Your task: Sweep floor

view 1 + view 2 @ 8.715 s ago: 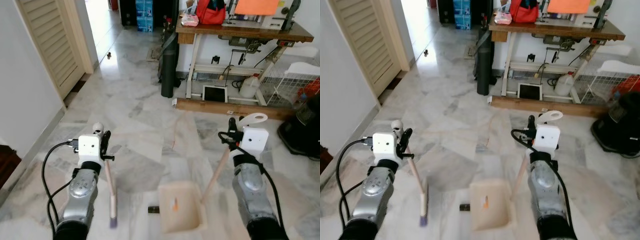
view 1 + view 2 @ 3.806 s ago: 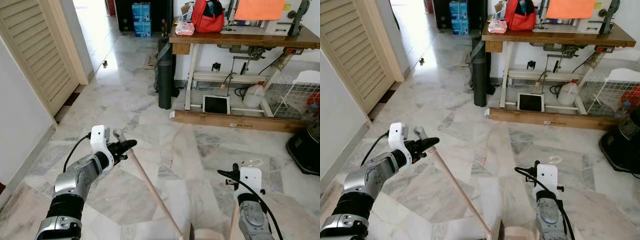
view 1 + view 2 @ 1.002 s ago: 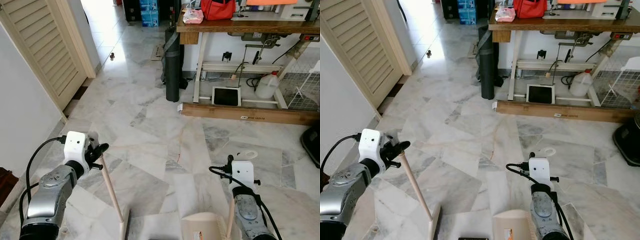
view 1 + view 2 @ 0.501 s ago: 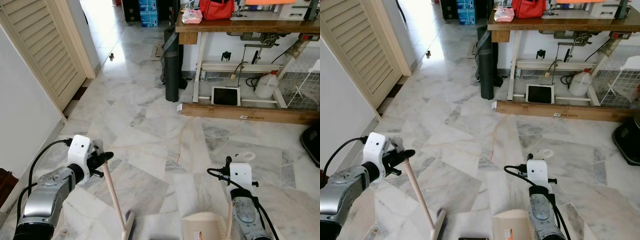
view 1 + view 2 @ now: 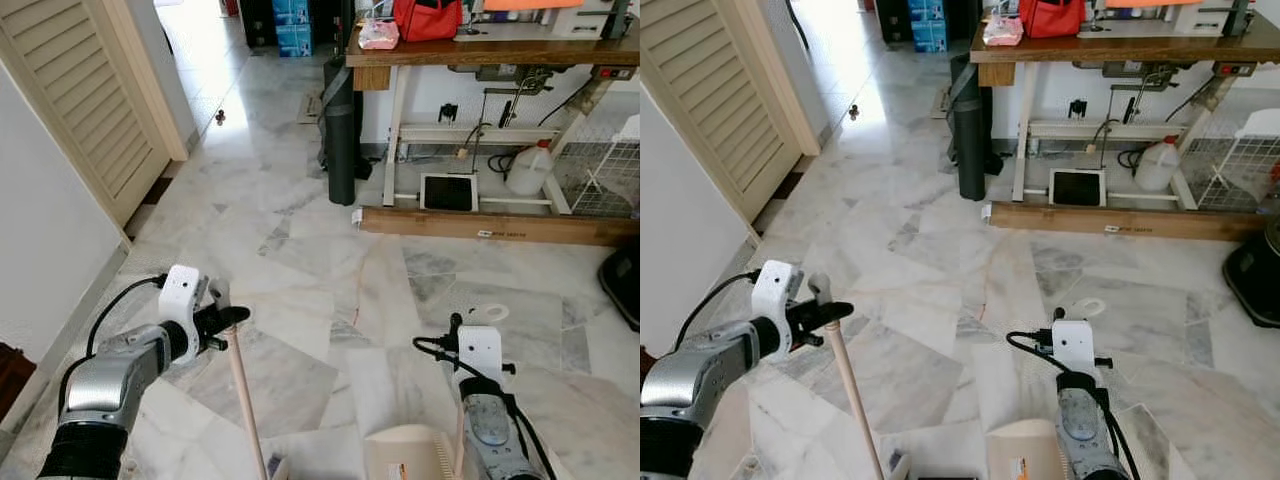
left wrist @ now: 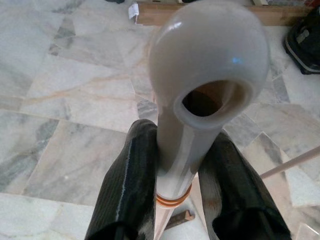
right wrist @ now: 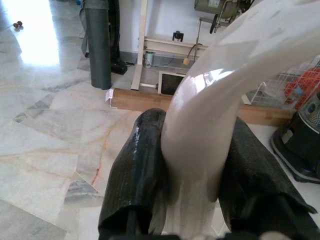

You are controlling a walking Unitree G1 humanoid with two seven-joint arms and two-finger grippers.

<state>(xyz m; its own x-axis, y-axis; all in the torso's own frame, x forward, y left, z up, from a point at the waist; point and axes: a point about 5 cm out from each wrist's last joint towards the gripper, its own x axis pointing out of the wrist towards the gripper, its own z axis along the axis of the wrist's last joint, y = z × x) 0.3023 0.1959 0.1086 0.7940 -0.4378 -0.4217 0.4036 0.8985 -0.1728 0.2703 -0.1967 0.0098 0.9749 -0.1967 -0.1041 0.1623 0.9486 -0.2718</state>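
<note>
Marble floor (image 5: 300,200) — left end effector (image 5: 225,320) grips the broom (image 5: 243,395), handle slanting down-forward; right end effector (image 7: 192,165) clamps the dustpan (image 5: 410,455) handle.

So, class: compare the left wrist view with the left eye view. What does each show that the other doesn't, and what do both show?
The left wrist view alone shows the hanging hole in the broom handle's rounded cap and the orange ring below it. The left eye view alone shows the wooden table with a red bag, the louvred door and the cream dustpan by the right hand. Both show the left hand clamped on the broom handle over marble floor.
</note>
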